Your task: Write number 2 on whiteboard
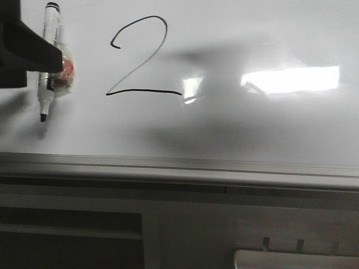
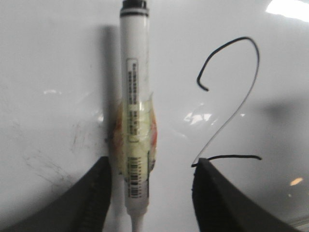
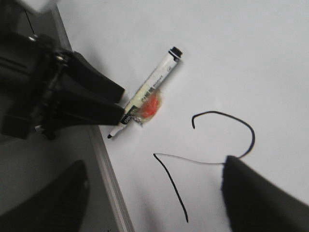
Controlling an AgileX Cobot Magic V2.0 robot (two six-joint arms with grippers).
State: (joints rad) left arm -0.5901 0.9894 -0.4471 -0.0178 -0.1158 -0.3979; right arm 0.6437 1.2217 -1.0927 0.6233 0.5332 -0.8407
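Front view shows the whiteboard [image 1: 235, 145], a glossy white board with a bright rectangular reflection and a grey rail along its near edge. On the left half of it sits the number 2 [image 1: 140, 56], drawn in thin black line: a hooked top, a long diagonal stroke, and a flat base line. The figure looks finished, so the writing itself appears done.

Just left of the numeral lies a white marker [image 1: 47, 61] with a black cap end and a band of clear tape and orange around its middle. Its long axis runs up and down the board in this view, cap end away from the robot, writing tip toward the rail. The numeral stands the same way up, its base toward the rail.

Left wrist view shows the left hand [image 2: 149, 193] with its two dark fingers spread wide, one on each side of the marker's lower barrel. The marker lies between the fingers with a gap on both sides, so I judge it is not gripped.

Right wrist view shows the right hand [image 3: 154, 193] open wide and holding nothing, hovering over the numeral.

What seems left is only drawing the arms back.
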